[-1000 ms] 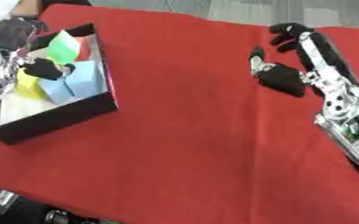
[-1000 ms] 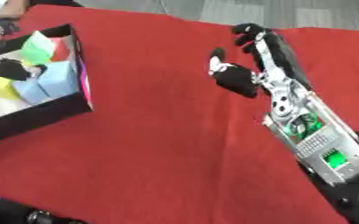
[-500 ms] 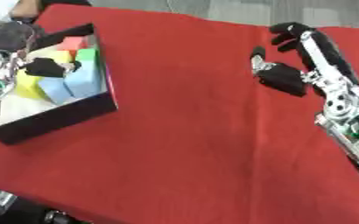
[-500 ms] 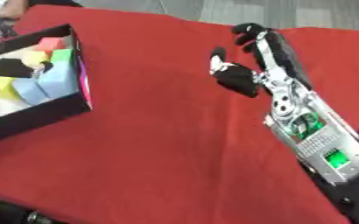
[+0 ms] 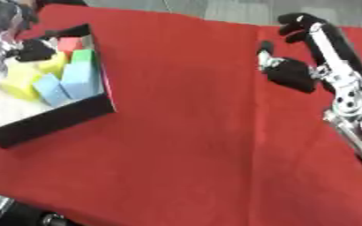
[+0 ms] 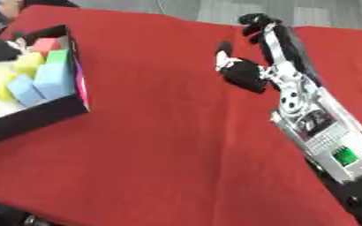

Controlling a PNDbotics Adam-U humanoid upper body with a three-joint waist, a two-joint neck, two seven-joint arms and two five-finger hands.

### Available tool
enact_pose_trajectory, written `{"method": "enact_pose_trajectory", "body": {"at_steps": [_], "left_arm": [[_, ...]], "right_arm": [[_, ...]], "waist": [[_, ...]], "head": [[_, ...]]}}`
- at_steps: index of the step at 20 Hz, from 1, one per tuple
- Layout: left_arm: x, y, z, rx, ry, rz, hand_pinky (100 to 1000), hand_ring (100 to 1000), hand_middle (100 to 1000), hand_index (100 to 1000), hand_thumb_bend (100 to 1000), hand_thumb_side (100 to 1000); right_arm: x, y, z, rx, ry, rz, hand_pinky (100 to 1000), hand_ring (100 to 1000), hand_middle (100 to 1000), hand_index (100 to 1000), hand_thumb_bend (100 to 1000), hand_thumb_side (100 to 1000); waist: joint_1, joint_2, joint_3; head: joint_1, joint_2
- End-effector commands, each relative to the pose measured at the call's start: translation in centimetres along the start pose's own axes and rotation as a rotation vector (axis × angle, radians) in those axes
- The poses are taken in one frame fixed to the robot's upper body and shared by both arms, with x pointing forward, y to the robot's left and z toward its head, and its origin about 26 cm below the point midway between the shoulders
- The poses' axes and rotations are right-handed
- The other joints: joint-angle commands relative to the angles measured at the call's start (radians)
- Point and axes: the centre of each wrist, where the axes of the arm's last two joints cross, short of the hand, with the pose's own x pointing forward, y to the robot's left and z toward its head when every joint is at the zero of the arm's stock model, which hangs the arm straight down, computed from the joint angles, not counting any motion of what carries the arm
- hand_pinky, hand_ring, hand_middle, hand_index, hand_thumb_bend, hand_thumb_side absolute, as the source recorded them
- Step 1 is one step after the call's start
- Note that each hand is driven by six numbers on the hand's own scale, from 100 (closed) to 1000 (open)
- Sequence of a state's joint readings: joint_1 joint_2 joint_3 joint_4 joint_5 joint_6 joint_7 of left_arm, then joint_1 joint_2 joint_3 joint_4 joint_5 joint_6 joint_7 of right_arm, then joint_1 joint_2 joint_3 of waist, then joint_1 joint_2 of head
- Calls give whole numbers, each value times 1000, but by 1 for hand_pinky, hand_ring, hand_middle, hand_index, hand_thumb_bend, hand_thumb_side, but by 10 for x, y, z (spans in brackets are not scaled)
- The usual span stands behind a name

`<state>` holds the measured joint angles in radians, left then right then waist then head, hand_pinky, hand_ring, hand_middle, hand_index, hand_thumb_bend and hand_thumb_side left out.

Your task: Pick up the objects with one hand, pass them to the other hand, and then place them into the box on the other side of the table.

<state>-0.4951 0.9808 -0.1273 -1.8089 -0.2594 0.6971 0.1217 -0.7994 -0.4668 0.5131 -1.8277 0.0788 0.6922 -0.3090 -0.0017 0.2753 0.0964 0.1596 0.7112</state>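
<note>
A black box (image 5: 54,121) stands at the table's left, holding foam blocks: red (image 5: 69,44), green (image 5: 82,56), yellow (image 5: 18,84) and two light blue ones (image 5: 80,79). My left hand (image 5: 31,50) hovers over the box's far left part, fingers relaxed and holding nothing; most of it is cut off by the picture's edge. My right hand (image 6: 244,74) hovers over the table's right, palm toward the middle, fingers stretched away from me with tips bent, thumb (image 6: 224,49) sticking up. It is open and empty.
A red cloth (image 5: 184,141) covers the table, bare between the box and the right arm. The right forearm (image 6: 323,132) runs toward the lower right corner. Dark gear (image 5: 14,212) shows past the near left edge. Grey floor lies beyond the far edge.
The green block, up by the left hand a second ago, now lies in the box beside the red one. The left hand has risen a little. The right hand has stayed put.
</note>
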Motion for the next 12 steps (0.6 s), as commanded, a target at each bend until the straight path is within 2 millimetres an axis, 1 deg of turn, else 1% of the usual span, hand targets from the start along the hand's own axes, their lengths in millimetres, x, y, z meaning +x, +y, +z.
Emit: {"method": "enact_pose_trajectory", "body": {"at_steps": [1,2,4,5,8,10,12], "left_arm": [[8,19,7,100,-109,305,825,710,602,746,100,615],[8,16,10,99,-137,404,830,716,612,759,100,641],[8,12,16,97,-187,556,840,719,616,767,100,667],[9,10,19,94,-203,605,851,717,614,769,100,713],[12,5,26,73,-239,713,858,715,615,775,106,779],[13,1,30,59,-255,766,856,716,616,778,135,792],[14,-2,33,51,-261,805,848,702,607,773,143,788]], "right_arm": [[2,-34,4,-124,-15,-23,913,813,771,833,100,385],[2,-42,7,-154,-12,-35,911,817,781,823,100,408],[0,-56,12,-204,-12,-62,906,821,787,814,100,396],[-1,-61,13,-221,-11,-72,901,825,790,810,100,395],[-6,-75,18,-268,-1,-95,898,830,800,802,100,381],[-11,-83,20,-302,11,-127,894,825,797,798,100,391],[-16,-90,23,-340,20,-157,886,816,788,796,100,406]], "waist": [[-8,-21,0],[-8,-20,-2],[-7,-19,-6],[-8,-18,-8],[-8,-16,-14],[-8,-13,-17],[-8,-11,-20]], "head": [[-13,-5],[-13,-8],[-13,-12],[-15,-12],[-28,-14],[-35,-14],[-39,-16]]}}
